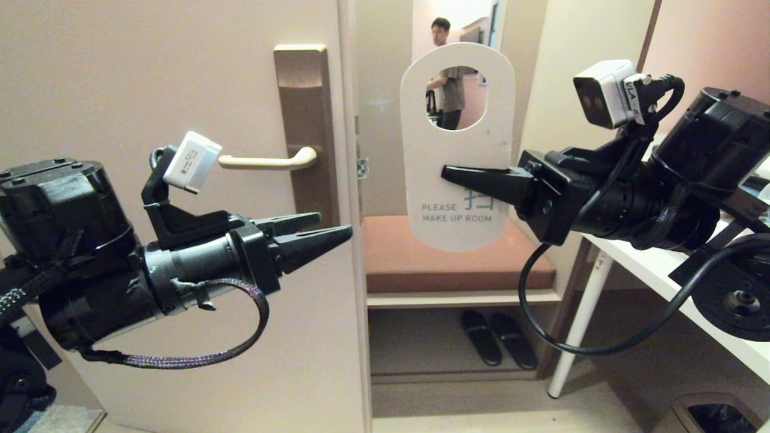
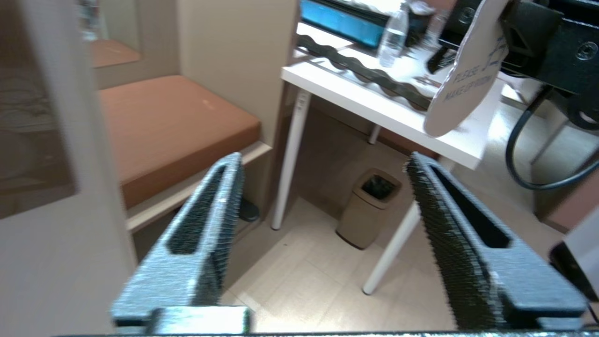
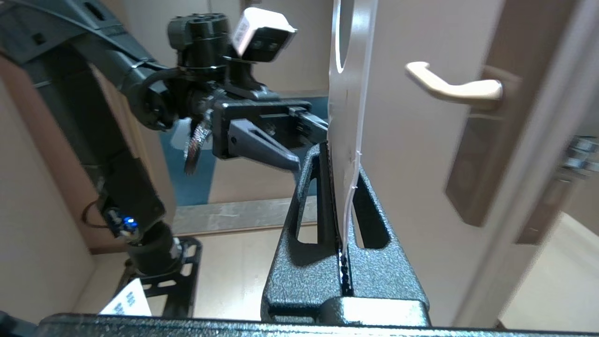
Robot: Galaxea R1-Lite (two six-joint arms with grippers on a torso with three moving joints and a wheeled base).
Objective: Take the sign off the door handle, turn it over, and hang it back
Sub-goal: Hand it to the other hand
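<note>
Facing a pale door (image 1: pixel 150 72) that stands ajar, we see its edge running down the middle of the head view, with the brown lock plate (image 1: pixel 304 120) close to that edge and the door handle (image 1: pixel 267 160) reaching out level from it, bare. Past the door edge lies a room: a rust-brown bench cushion (image 1: pixel 445 252) in a recess, a pair of dark slippers (image 1: pixel 499 337) on the floor under it, a white table (image 1: pixel 674 270) along our right side and a small bin (image 2: pixel 369 206) beneath the table. A person (image 1: pixel 448 78) stands far back in the room, seen partly through the sign's oval hole. Our right gripper (image 1: pixel 448 174) holds the sign (image 1: pixel 457 150) upright in the opening beside the door edge, well apart from the handle, its white face toward us with the words PLEASE MAKE UP ROOM at the lower end; the fingers are pressed together on the card, pinching it from its right edge about halfway down. Our left gripper (image 1: pixel 334 228) hangs lower, in front of the door below the handle, pointing toward the door edge, jaws spread with nothing between them. Open space separates its tips from the sign, and the floor beyond the doorway gives room under both arms.
</note>
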